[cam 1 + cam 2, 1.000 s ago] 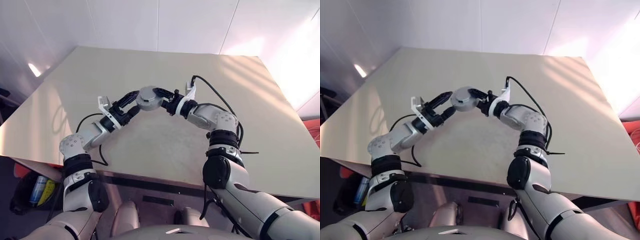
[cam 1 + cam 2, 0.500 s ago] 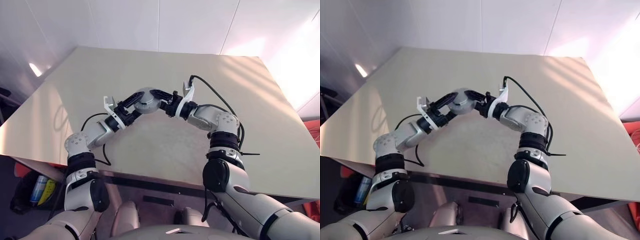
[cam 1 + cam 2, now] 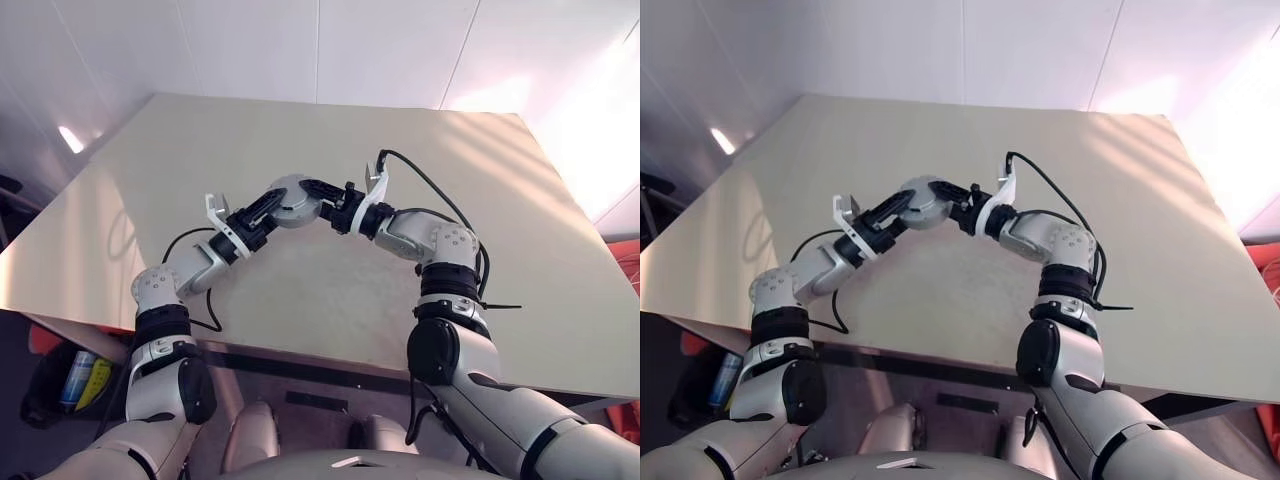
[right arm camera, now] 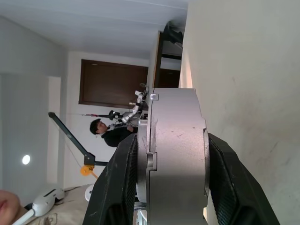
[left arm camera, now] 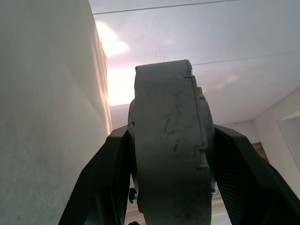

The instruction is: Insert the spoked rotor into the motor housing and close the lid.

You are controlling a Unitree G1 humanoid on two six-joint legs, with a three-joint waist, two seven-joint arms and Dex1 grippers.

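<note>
Both end effectors, left point(image 3: 270, 205) and right point(image 3: 322, 200), clamp the motor housing point(image 3: 293, 198) (lidded) above the table point(image 3: 520, 230).

The left claw point(image 3: 268, 207) has closed onto the motor housing point(image 3: 293, 199).

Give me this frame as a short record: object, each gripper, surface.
object: round grey metal assembly, lid and housing seen edge-on, held above the table
left gripper: jaws closed on the assembly's flat faces
right gripper: jaws clamped on the assembly from the opposite side
table: beige top, below both arms
rotor: cannot tell, not visible from outside
background: a person across the room
</note>
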